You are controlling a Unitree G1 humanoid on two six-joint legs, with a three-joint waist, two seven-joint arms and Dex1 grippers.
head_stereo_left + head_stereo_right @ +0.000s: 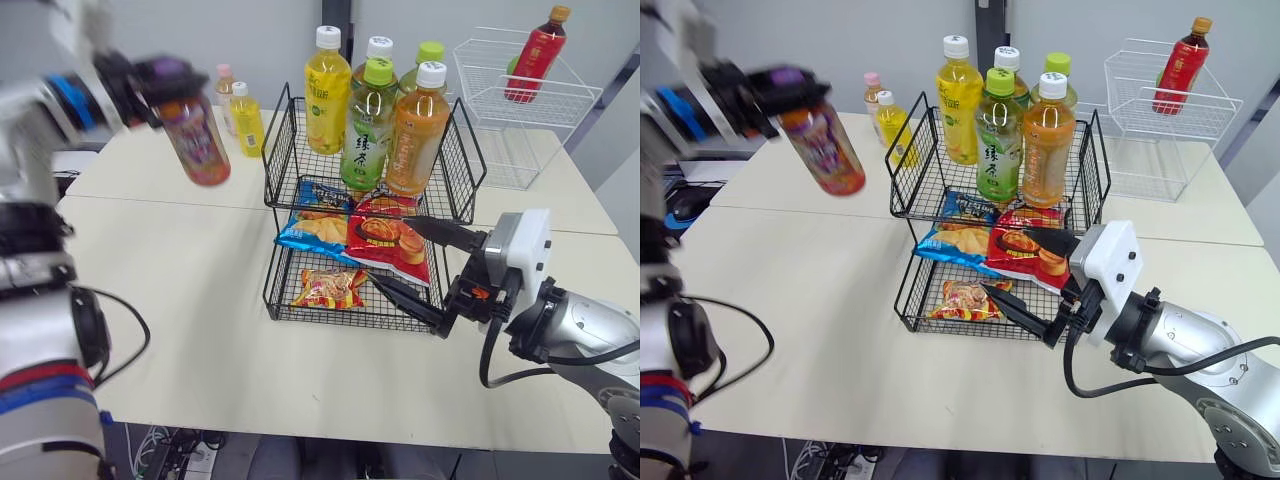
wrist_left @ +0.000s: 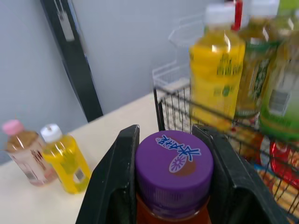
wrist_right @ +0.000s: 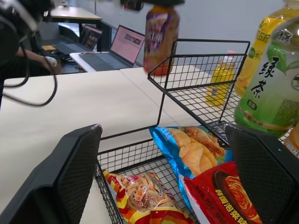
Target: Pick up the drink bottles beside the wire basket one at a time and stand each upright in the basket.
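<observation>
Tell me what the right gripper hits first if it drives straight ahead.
The right gripper would probably meet the red plastic snack bag in the black wire basket's lower tier, then the blue chip bag; depth is unclear.

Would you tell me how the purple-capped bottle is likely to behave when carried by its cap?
The bottle looks full, so it is probably heavy for its size. The left gripper grips it at the cap and the body hangs tilted, so it may swing. Tall and narrow, it could tip when set down.
</observation>
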